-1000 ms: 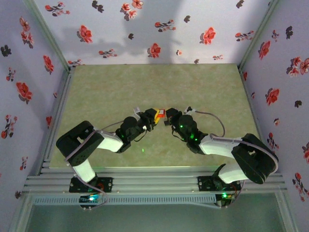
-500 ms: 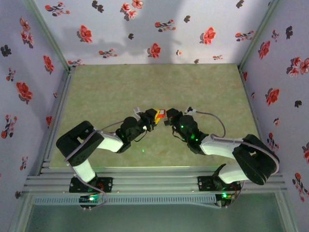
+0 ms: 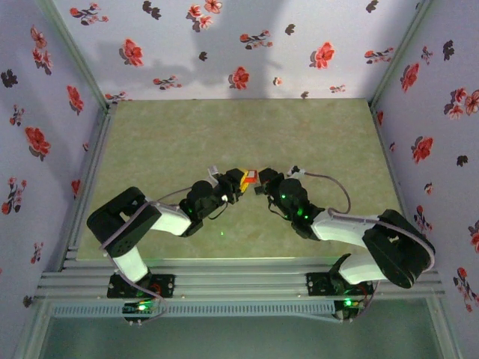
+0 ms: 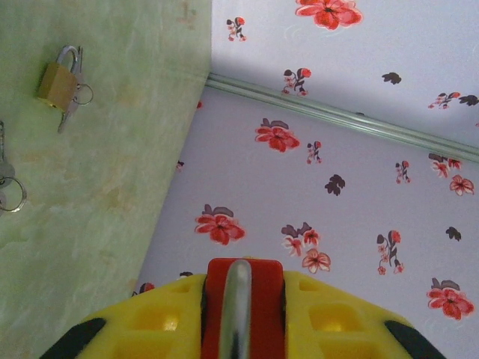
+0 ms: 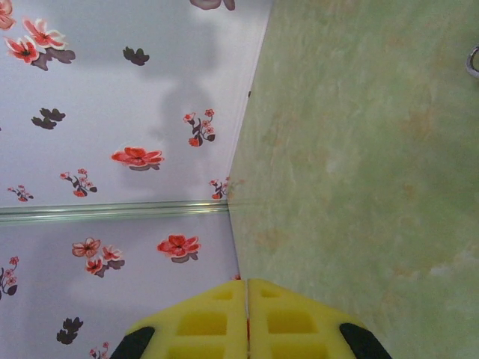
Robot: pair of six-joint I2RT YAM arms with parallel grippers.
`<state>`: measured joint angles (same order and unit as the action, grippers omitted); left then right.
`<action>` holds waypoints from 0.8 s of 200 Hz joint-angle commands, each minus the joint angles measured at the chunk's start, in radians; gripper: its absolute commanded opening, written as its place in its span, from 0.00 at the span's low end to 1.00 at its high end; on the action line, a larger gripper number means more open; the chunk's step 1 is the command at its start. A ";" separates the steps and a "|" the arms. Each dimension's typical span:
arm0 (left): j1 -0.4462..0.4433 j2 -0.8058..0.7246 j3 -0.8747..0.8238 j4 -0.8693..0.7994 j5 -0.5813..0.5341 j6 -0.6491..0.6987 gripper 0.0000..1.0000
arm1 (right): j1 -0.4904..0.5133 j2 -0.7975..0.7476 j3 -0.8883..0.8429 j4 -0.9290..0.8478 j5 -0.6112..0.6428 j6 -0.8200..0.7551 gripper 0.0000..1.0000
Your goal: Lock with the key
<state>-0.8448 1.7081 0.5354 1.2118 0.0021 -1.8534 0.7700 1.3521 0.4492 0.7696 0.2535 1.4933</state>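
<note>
Left gripper [image 3: 241,182] clamps a red padlock [image 4: 262,283] between its yellow fingers [image 4: 329,321]. A silver metal bar [image 4: 238,299] runs down the lock's middle, and it is held above the middle of the table [image 3: 187,142]. Right gripper [image 3: 263,185] is closed just beside the lock, pads [image 5: 202,321] pressed flat together, while a brass padlock [image 4: 54,84] with keys [image 4: 69,114] lies on the table.

Red lock [image 4: 243,299]: was cut off by the bottom edge, its lower body hidden between the left fingers [image 4: 337,321].
Key ring [image 4: 9,191]: was cut by the left edge.
Metal ring [image 5: 474,61]: was cut by the right edge; what it hung on could not be told.
Right fingers [image 5: 292,321]: were pressed together, and anything between them was hidden.
From above: the red lock was too small for detail.
</note>
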 commanded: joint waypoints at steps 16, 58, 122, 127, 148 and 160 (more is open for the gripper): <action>0.024 -0.011 -0.025 0.021 -0.073 0.005 0.00 | -0.061 -0.034 -0.033 -0.049 0.139 -0.028 0.00; 0.024 -0.010 -0.022 0.020 -0.073 0.005 0.00 | -0.064 -0.043 -0.038 -0.055 0.141 -0.028 0.00; 0.024 -0.010 -0.022 0.018 -0.076 0.005 0.00 | -0.069 -0.057 -0.049 -0.062 0.148 -0.022 0.00; 0.024 -0.010 -0.022 0.017 -0.075 0.005 0.00 | -0.069 -0.059 -0.049 -0.063 0.150 -0.022 0.00; 0.024 -0.009 -0.023 0.017 -0.075 0.004 0.00 | -0.072 -0.063 -0.051 -0.067 0.154 -0.022 0.00; 0.024 -0.008 -0.022 0.016 -0.075 0.004 0.00 | -0.071 -0.066 -0.053 -0.070 0.156 -0.022 0.00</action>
<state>-0.8486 1.7081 0.5354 1.2133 0.0212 -1.8534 0.7635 1.3163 0.4282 0.7574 0.2382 1.4937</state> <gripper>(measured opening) 0.255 0.063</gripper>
